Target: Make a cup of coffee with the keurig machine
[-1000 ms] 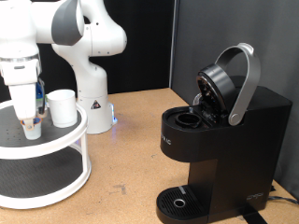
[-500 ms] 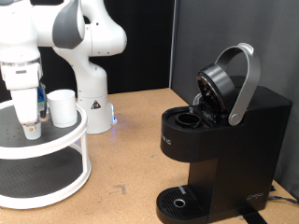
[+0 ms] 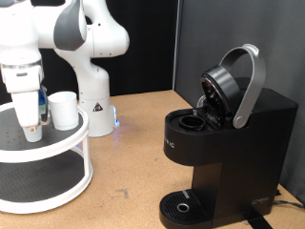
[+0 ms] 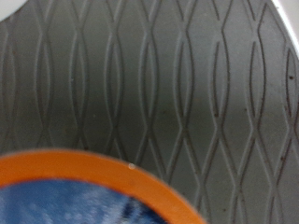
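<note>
Early yet, judging by the layout: keurig machine (image 3: pixel 224 143) on tabletop (image 3: pixel 133 181) with lid raised, chamber open. Cup (image 3: pixel 63 110) on tiered stand (image 3: pixel 67 157), away from drip tray. Tool (image 3: pixel 30 124) lowered over small white pod (image 3: pixel 33 132) beside cup; finger state impossible to tell.

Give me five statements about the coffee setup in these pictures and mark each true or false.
1. The keurig machine has its lid raised. True.
2. The cup sits on the machine's drip tray. False: it stands on the upper level of the round two-tier stand, at the exterior view's left.
3. The gripper is down over the stand, beside the cup. True.
4. The cup is lying on its side. False: it stands upright.
5. The machine is white. False: it is black with a silver-grey handle.
</note>
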Motion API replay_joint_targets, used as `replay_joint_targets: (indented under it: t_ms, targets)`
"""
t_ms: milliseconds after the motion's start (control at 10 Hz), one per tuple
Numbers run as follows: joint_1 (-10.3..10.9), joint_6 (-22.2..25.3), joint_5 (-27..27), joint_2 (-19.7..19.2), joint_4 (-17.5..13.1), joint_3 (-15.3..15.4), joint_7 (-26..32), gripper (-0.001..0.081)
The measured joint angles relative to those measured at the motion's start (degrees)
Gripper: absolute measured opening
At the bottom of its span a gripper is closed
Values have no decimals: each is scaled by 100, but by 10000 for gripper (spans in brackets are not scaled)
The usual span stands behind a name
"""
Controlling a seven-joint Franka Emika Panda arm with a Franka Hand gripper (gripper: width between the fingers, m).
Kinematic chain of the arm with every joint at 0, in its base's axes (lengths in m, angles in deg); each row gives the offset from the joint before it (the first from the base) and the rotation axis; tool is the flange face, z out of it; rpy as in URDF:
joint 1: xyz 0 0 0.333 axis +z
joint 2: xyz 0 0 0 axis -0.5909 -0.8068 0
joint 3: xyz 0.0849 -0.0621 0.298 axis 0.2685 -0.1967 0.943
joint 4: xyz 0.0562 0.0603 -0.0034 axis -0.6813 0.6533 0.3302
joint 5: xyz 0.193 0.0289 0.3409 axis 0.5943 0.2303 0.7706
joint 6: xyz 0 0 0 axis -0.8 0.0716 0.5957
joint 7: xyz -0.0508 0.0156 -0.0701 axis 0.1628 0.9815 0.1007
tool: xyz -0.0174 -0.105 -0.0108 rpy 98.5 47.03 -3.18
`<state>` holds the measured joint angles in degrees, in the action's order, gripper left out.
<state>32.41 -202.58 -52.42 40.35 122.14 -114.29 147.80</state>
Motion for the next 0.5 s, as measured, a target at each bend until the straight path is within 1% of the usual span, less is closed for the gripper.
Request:
replay_joint_targets:
  t_ms: [200, 500]
  targets:
    - [8, 69, 146, 50, -24, 0, 28, 451]
    - [14, 602, 551, 405, -297, -2, 336, 451]
